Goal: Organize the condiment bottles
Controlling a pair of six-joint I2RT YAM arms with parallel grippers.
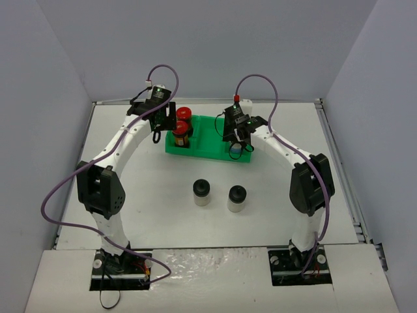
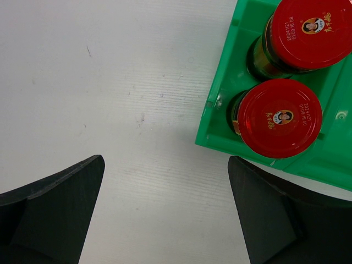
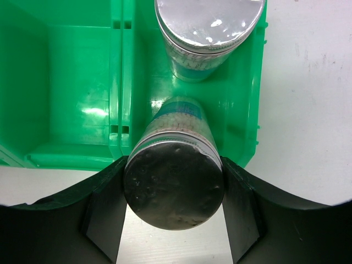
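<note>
Two red-capped jars stand in the left compartment of the green tray; the left wrist view shows them as a near one and a far one. My left gripper is open above bare table just left of the tray, also in the top view. My right gripper is shut on a silver-capped jar at the near end of the right compartment, next to the other silver-capped jar. Two black-capped jars stand on the table.
The tray's middle compartment shows only green floor. The black-capped jars stand side by side in front of the tray, between the two arms. Grey walls enclose the white table at the back and sides.
</note>
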